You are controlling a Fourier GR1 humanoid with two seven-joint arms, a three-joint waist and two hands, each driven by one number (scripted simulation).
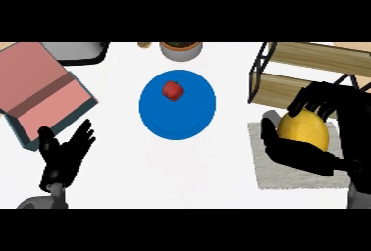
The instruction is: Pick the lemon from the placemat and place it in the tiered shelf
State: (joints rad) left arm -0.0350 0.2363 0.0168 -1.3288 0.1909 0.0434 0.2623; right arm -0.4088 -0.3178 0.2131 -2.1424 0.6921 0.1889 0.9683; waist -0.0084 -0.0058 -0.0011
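1. Over the grey placemat at the right of the white tabletop, the right hand is wrapped round the lemon.
2. The lemon sits inside that hand: curled fingers hook over its far end, and the thumb and palm cup its near and left side, so the hand is clamped on the fruit.
3. Only the yellow middle of the lemon shows between the black fingers; its near side is covered by the hand.
4. The lemon's long axis appears to run from near to far, with the far end tilted slightly to the right, toward the tiered shelf. Its tips are hidden, so which end is the stem end cannot be told.
5. Whether the lemon touches the placemat or is raised off it cannot be told.
6. The tiered shelf, with wooden boards in a dark frame, stands just beyond the placemat at the far right.
7. At the near left, the left hand rests with its fingers spread apart and pointing away, holding nothing.
8. Mid-tabletop lies a blue plate with a small red item on its far part.
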